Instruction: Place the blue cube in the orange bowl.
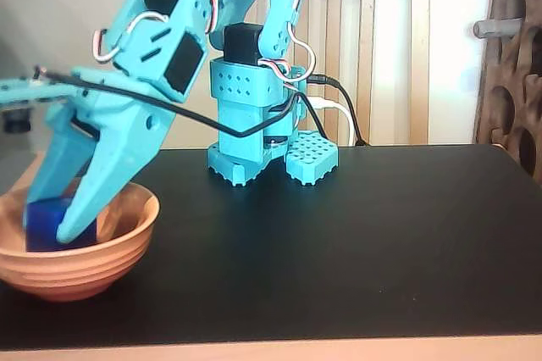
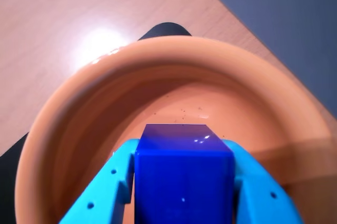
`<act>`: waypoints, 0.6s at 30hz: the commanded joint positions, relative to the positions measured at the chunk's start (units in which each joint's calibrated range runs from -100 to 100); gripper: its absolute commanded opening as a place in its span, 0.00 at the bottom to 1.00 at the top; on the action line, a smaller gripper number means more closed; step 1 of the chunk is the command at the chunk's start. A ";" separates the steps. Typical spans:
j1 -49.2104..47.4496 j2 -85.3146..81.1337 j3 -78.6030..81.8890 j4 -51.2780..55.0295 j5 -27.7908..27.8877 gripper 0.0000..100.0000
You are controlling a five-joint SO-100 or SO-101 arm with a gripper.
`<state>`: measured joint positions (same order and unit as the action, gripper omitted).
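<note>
Nearest the lens in the wrist view, at the bottom centre of the frame, the blue cube (image 2: 183,174) is seen pinched between the two turquoise fingers (image 2: 108,187), one pressed against each side face, with the cube's lower part cut off by the frame edge. Just beyond it the floor and inner wall of the orange bowl (image 2: 79,124) are spread out, so the cube is judged to be held inside the rim, low over the floor. In the fixed view, at the lower left of the frame, the gripper (image 1: 61,224) is shown dipped into the bowl (image 1: 110,255), the cube (image 1: 49,224) partly visible behind the front finger. The step in hand is taken to be the release: the fingers should be spread smoothly and only a little, so the cube is dropped flat and not flicked against the wall, and the arm then lifted straight up clear of the rim. Whether the cube already touches the bowl floor cannot be told, since the underside is hidden in both views. Farther back, the black tabletop (image 1: 381,234) and the arm's base (image 1: 254,136) are seen.
</note>
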<state>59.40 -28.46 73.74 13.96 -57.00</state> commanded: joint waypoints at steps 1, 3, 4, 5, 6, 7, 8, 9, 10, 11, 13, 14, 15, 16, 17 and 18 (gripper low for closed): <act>1.18 2.17 -2.59 -1.85 0.31 0.09; 1.18 2.94 -2.59 -1.85 0.31 0.09; 1.18 3.28 -2.59 -1.85 0.31 0.09; 1.18 3.62 -2.59 -1.85 0.31 0.09; 1.18 3.71 -2.59 -1.85 0.36 0.09; 1.18 3.71 -2.59 -1.85 0.36 0.09; 1.08 3.54 -2.59 -1.76 0.41 0.09; 0.98 3.37 -2.59 -1.76 0.41 0.09; 0.68 3.11 -2.59 -1.76 0.41 0.11; 0.48 3.11 -2.59 -1.76 0.41 0.14; 0.38 3.03 -2.59 -1.76 0.41 0.18; 0.38 3.03 -2.59 -1.76 0.41 0.18; 0.38 3.03 -2.59 -1.76 0.20 0.19; 0.38 2.94 -2.59 -1.76 -0.01 0.19; 0.38 2.86 -2.68 -1.76 -0.06 0.19; 0.38 2.60 -2.77 -1.76 -0.06 0.19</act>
<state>59.49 -25.23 73.56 12.81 -57.00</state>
